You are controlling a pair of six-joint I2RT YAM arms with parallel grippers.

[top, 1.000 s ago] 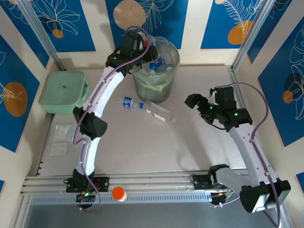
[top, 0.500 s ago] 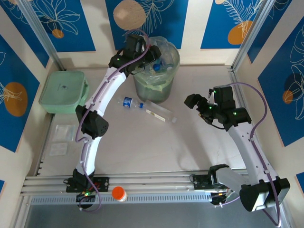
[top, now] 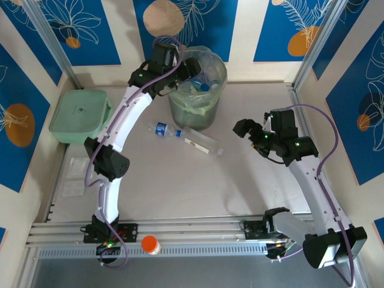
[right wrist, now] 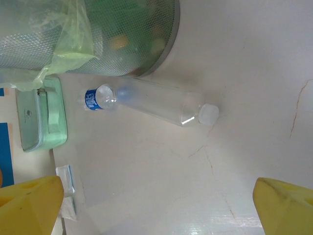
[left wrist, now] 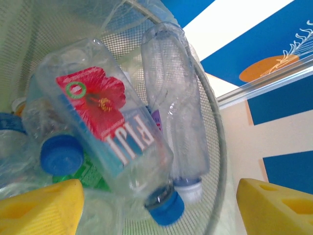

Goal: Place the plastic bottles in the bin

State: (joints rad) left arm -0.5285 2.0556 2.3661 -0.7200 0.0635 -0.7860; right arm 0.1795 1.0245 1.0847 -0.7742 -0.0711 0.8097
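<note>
Plastic bottles (left wrist: 105, 122) lie heaped in the bin (top: 192, 111); two more bottles (right wrist: 161, 105) rest on the pale, cracked desk (right wrist: 244, 73) beside it. Left claw (left wrist: 159, 208) gapes empty above the bin, right claw (right wrist: 159, 205) likewise over the desk; blue leaf-printed walls (top: 354, 90) around.

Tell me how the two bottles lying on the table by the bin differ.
The short bottle wears a blue label; the long bottle shows no such label. The long bottle is far longer than the short bottle. The short bottle lies nearer the mint-green box, the long bottle farther from it. Both lie on their sides, end to end, on the table beside the bin.
</note>
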